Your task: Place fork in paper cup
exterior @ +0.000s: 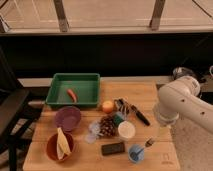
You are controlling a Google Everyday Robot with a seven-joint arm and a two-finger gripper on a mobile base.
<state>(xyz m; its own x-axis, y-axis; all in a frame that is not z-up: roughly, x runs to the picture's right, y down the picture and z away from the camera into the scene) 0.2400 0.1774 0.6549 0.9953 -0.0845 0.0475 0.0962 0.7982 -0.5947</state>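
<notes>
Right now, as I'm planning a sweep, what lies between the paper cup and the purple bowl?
In the camera view: a brown pinecone, then a clear plastic piece nearer the purple bowl. The gripper hangs right of the paper cup.

Windows (107, 12) with grey posts span the top of the frame; a dark wall (100, 55) runs beneath; a wooden desk (150, 95) fills the centre; a black chair (12, 107) stands left; grey floor (195, 150) lower right; the gripper (159, 127) hangs over the desk's right edge.
</notes>
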